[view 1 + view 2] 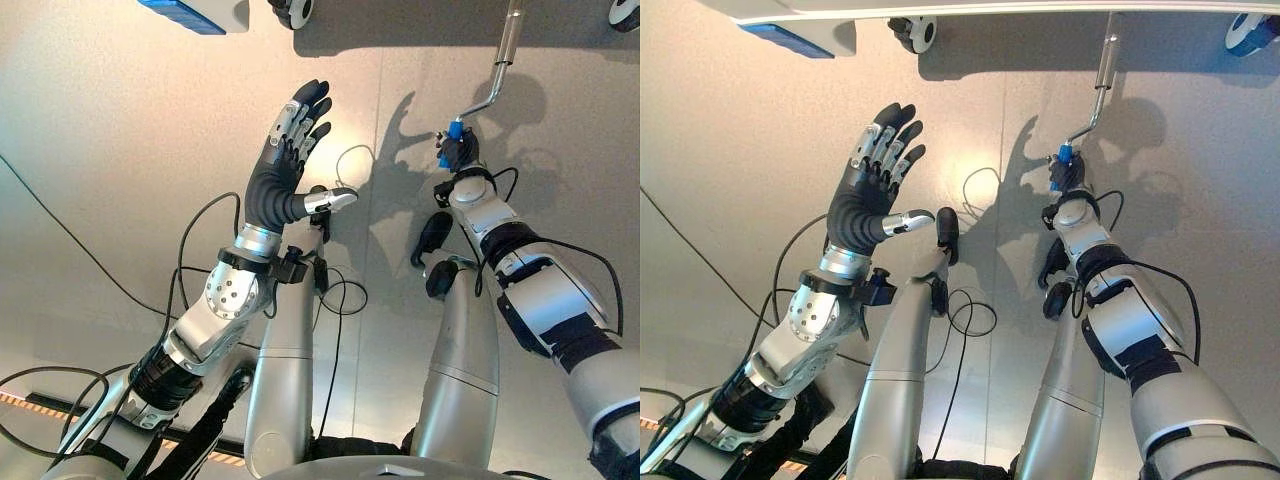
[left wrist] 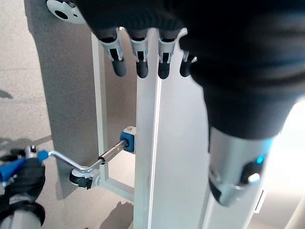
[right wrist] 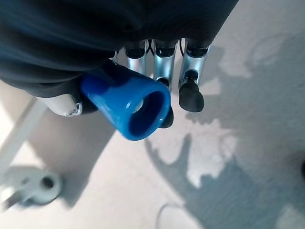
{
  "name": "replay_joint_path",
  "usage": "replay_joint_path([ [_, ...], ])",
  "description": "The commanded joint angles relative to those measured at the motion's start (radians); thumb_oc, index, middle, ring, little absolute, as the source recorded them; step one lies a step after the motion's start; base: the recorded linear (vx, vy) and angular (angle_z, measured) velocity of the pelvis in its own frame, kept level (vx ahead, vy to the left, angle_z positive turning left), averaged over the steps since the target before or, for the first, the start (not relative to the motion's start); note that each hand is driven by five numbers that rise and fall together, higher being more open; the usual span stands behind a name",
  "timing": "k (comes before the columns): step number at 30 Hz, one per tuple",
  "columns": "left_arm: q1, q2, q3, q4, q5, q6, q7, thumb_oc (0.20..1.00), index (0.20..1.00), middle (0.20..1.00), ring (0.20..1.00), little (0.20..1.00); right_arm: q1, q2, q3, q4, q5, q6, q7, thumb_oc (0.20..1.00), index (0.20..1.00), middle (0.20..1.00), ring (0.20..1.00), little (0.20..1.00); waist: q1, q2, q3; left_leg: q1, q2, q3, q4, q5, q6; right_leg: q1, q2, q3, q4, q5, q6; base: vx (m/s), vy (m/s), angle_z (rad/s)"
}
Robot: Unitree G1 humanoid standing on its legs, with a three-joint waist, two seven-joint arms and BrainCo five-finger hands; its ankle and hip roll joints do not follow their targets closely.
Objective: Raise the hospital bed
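The hospital bed's frame [image 1: 940,8] runs along the far edge of the floor. A silver crank [image 1: 505,50] comes down from it and ends in a blue grip [image 1: 455,131]. My right hand [image 1: 462,152] is shut on that grip. In the right wrist view the blue grip [image 3: 128,102] sticks out from under my curled fingers [image 3: 190,93]. My left hand [image 1: 290,150] is held up open over the bare floor, left of the crank, fingers straight and touching nothing. The left wrist view shows the crank [image 2: 102,157] going into the bed's white upright [image 2: 147,143].
Castor wheels [image 1: 292,12] [image 1: 625,12] stand under the bed at the far edge. A blue-faced panel [image 1: 185,12] hangs at the far left. Another castor [image 2: 83,179] sits by the crank's shaft. Pale floor lies between the hands.
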Motion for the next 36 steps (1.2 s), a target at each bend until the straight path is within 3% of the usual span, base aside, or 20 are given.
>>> replay_joint_path([
  [1,0.057,-0.006,0.044,-0.103,0.016,-0.042,0.008,1.000,1.000,1.000,1.000,1.000,0.030,0.243,0.150,-0.119,-0.104,-0.074,0.092,0.200,0.200,0.200,0.200,0.200,-0.009,0.056,-0.016,-0.006,-0.012,-0.033,0.013,-0.071,0.030,0.026,-0.001,0.061,-0.090,0.091,0.113,0.00,0.000,0.00],
  [7,0.075,0.017,0.047,-0.109,0.023,-0.048,0.011,1.000,1.000,1.000,1.000,1.000,0.065,0.243,0.203,-0.324,-0.105,-0.101,0.123,0.200,0.200,0.200,0.200,0.200,-0.020,0.040,-0.016,0.003,-0.009,-0.031,0.010,-0.070,0.031,0.038,0.000,0.061,-0.105,0.097,0.114,0.00,0.003,-0.03],
  [15,0.095,0.049,0.054,-0.118,0.020,-0.056,0.004,1.000,1.000,1.000,1.000,1.000,0.108,0.173,0.214,-0.616,0.045,-0.176,0.160,0.200,0.200,0.200,0.200,0.200,-0.030,0.026,-0.016,0.016,-0.003,-0.025,0.011,-0.066,0.028,0.051,0.001,0.063,-0.112,0.101,0.115,0.00,0.001,-0.01],
  [18,0.112,0.072,0.062,-0.129,0.029,-0.061,0.006,1.000,1.000,1.000,1.000,1.000,0.162,0.060,0.168,-0.822,0.141,-0.242,0.158,0.200,0.200,0.200,0.200,0.200,-0.044,0.011,-0.016,0.020,0.000,-0.022,0.007,-0.065,0.028,0.058,0.004,0.064,-0.123,0.109,0.119,0.00,0.000,0.00],
  [24,0.126,0.097,0.060,-0.140,0.056,-0.066,0.014,1.000,1.000,1.000,1.000,1.000,0.267,-0.075,0.067,-1.037,0.212,-0.312,0.137,0.200,0.200,0.200,0.200,0.200,-0.064,-0.006,-0.016,0.034,0.004,-0.015,0.004,-0.067,0.032,0.073,0.008,0.067,-0.141,0.119,0.125,0.00,0.000,0.00],
  [36,0.175,0.141,0.113,-0.179,0.043,-0.084,0.000,1.000,1.000,1.000,1.000,1.000,0.483,-0.155,-0.185,-1.222,0.335,-0.415,0.093,0.200,0.200,0.200,0.200,0.200,-0.102,-0.035,-0.016,0.075,0.007,-0.002,-0.010,-0.072,0.039,0.116,0.015,0.073,-0.187,0.144,0.136,0.00,0.002,-0.02],
])
